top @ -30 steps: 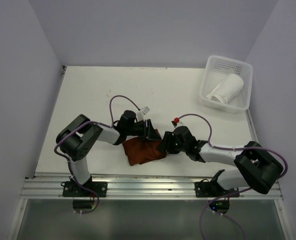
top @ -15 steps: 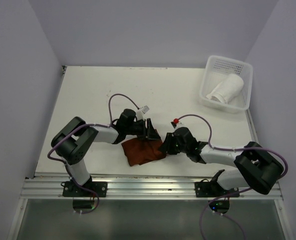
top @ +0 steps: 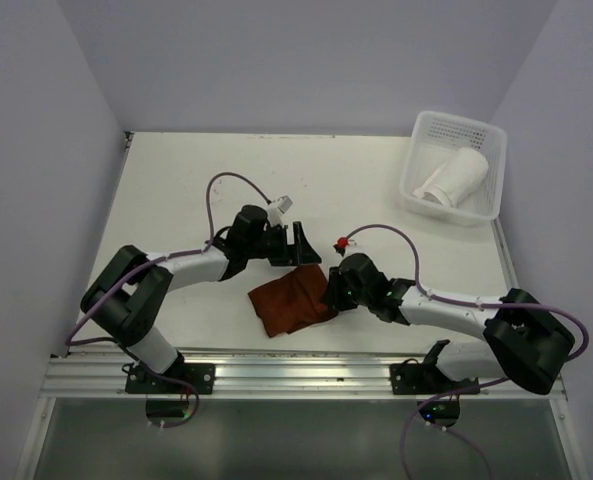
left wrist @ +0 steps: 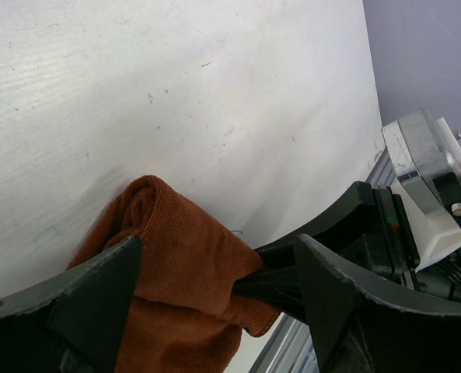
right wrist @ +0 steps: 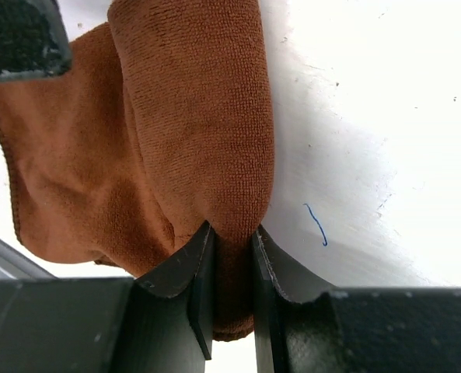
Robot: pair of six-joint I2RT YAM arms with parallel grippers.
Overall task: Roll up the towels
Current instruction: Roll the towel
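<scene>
The right gripper (right wrist: 228, 237) pinched one rolled end of the rust-brown towel (right wrist: 191, 116), the roll stretching straight ahead; the left gripper (top: 301, 247) gaped empty beside that towel.

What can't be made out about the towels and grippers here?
Top view: right gripper tips, hidden under its own body.
Left wrist view: near end of rust-brown cloth towel, cut off by bottom edge and left gripper fingers.
Top view: white rolled cloth towel in white perforated plastic basket, too small to judge tightness.
</scene>
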